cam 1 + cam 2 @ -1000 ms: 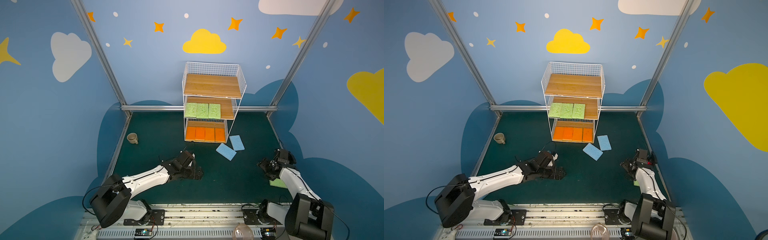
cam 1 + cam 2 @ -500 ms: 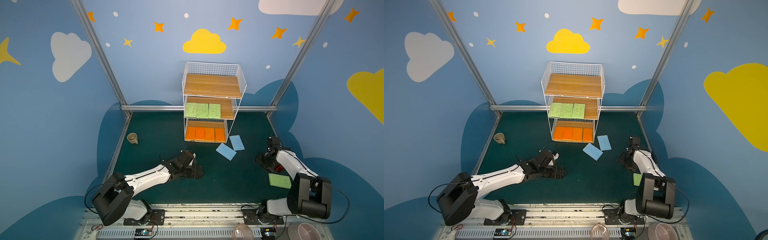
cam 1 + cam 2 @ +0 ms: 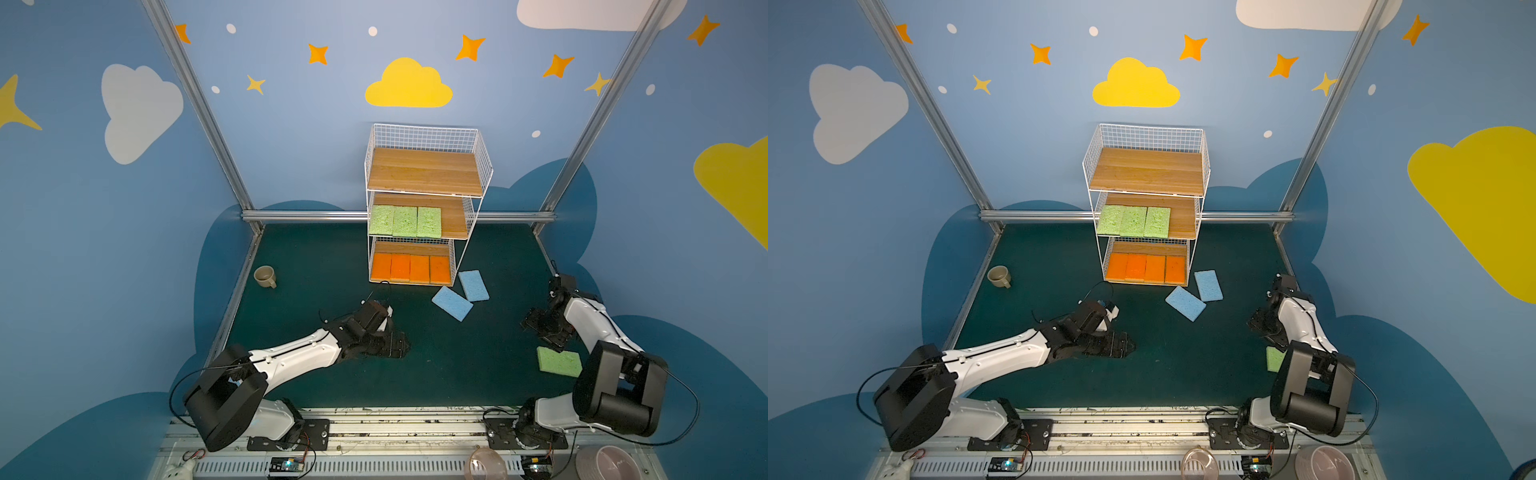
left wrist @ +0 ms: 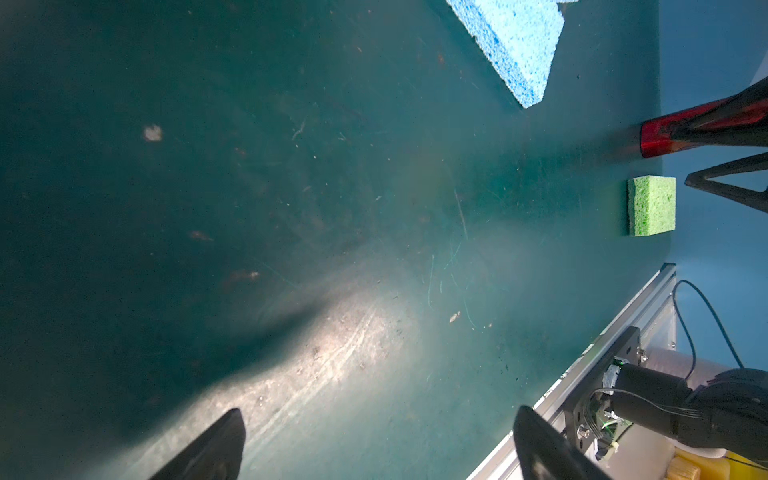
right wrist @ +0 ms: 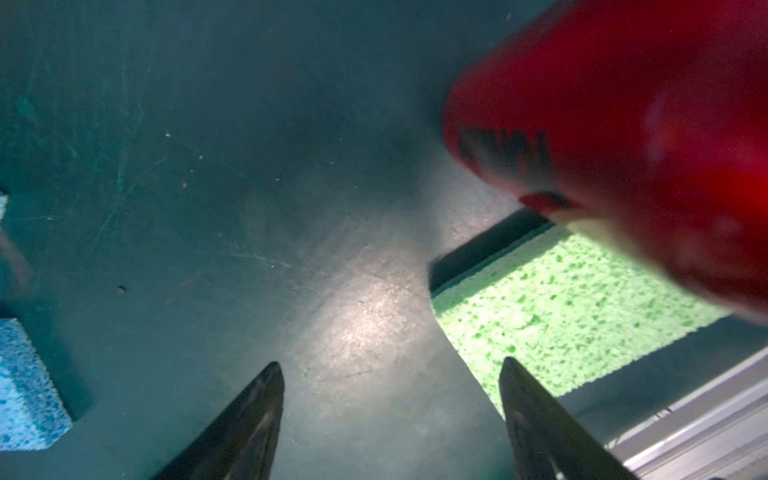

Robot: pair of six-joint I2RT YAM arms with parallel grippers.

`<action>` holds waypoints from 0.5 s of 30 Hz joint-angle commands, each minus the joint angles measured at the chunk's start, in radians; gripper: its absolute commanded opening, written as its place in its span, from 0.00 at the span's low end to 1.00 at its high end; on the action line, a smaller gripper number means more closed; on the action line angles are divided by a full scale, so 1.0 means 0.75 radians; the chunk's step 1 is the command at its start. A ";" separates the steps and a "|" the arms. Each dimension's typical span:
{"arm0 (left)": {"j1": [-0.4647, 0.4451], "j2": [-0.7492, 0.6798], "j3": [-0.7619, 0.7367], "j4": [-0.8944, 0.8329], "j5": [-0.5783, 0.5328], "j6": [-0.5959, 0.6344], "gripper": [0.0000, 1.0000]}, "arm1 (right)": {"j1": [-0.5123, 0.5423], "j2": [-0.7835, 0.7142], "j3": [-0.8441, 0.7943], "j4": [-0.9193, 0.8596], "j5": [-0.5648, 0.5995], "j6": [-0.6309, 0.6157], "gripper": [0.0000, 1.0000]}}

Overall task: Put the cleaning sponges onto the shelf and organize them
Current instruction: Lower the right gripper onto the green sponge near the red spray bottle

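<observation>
Green sponge now uncovered just beside the right gripper; jaws spread wider, empty, so pickup looks imminent.

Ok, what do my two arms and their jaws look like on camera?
The left arm and right arm match: white shells on the links, bulky black cylindrical joints, black wrists, and thin black cables looping off them. The jaws are black and taper to points.

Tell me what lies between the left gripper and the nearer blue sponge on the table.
Nothing: only bare green table separates the left gripper from the blue sponge, in both top views.
</observation>
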 commanded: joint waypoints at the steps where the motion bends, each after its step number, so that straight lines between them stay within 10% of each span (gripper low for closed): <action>1: 0.004 0.023 0.017 0.000 0.012 0.017 1.00 | 0.002 0.006 0.008 -0.033 -0.001 -0.033 0.82; 15: 0.003 0.048 0.035 -0.023 0.014 0.025 1.00 | -0.032 0.151 0.041 0.007 -0.075 -0.046 0.81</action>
